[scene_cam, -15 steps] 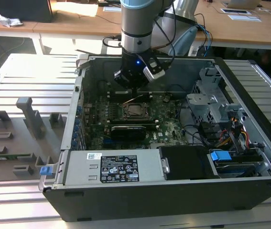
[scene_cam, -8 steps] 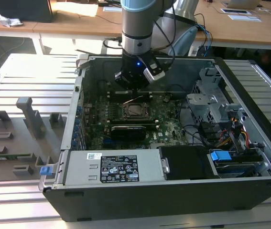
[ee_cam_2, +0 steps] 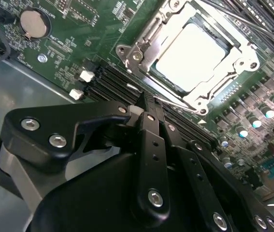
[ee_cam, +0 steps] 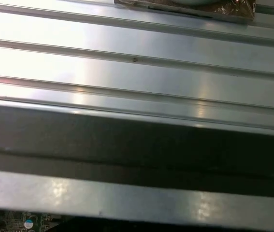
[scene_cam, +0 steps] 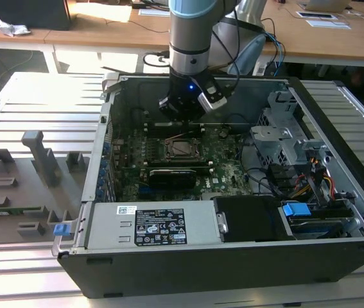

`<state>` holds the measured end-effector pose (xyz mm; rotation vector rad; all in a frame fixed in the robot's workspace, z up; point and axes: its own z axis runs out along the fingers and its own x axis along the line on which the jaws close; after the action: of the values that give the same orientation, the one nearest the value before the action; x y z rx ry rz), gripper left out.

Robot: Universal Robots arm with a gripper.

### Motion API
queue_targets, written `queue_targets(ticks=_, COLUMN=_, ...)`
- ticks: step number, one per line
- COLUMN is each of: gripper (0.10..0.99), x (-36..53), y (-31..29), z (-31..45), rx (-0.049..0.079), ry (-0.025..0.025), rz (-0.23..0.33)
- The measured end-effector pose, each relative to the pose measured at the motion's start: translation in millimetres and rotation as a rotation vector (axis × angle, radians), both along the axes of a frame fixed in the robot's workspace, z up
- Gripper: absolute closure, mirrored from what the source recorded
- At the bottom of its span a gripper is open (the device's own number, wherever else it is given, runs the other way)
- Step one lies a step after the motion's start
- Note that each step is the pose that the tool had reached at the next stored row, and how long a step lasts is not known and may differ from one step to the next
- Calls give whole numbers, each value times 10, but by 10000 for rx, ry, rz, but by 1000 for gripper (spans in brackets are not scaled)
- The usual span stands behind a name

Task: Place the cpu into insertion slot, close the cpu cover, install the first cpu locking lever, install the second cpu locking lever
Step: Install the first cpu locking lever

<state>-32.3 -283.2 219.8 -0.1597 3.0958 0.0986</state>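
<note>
Gripper (ee_cam_2: 144, 104) just beside covered cpu (ee_cam_2: 194, 55)

We see a grey cylindrical arm (scene_cam: 192, 32) with a pale-blue ring, black cables trailing, and a black gripper (ee_cam_2: 144, 104) whose linkages carry silver screw heads.
</note>
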Motion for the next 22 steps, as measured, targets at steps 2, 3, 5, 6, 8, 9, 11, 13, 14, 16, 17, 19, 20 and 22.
queue_targets(ticks=2, gripper=980, x=26, y=0, z=-16, rx=0, ry=2, rz=1)
queue_targets(ticks=3, gripper=980, x=36, y=0, z=-24, rx=0, ry=2, rz=2)
queue_targets(ticks=5, gripper=980, x=68, y=0, z=-50, rx=0, ry=4, rz=1)
queue_targets(ticks=6, gripper=980, x=82, y=0, z=-64, rx=0, ry=4, rz=1)
queue_targets(ticks=8, gripper=980, x=92, y=0, z=-79, rx=-2, ry=4, rz=1)
queue_targets(ticks=9, gripper=980, x=99, y=0, z=-91, rx=-2, ry=5, rz=0)
queue_targets(ticks=11, gripper=980, x=106, y=0, z=-117, rx=-3, ry=4, rz=1)
queue_targets(ticks=13, gripper=980, x=112, y=0, z=-144, rx=-7, ry=5, rz=1)
queue_targets(ticks=14, gripper=980, x=114, y=0, z=-151, rx=-10, ry=6, rz=0)
queue_targets(ticks=16, gripper=980, x=115, y=-7, z=-165, rx=-24, ry=5, rz=2)
queue_targets(ticks=17, gripper=980, x=116, y=-12, z=-167, rx=-35, ry=4, rz=2)
queue_targets(ticks=19, gripper=980, x=115, y=-24, z=-171, rx=-57, ry=4, rz=1)
queue_targets(ticks=20, gripper=980, x=115, y=-26, z=-171, rx=-73, ry=4, rz=0)
queue_targets(ticks=22, gripper=980, x=115, y=-27, z=-170, rx=-100, ry=3, rz=1)
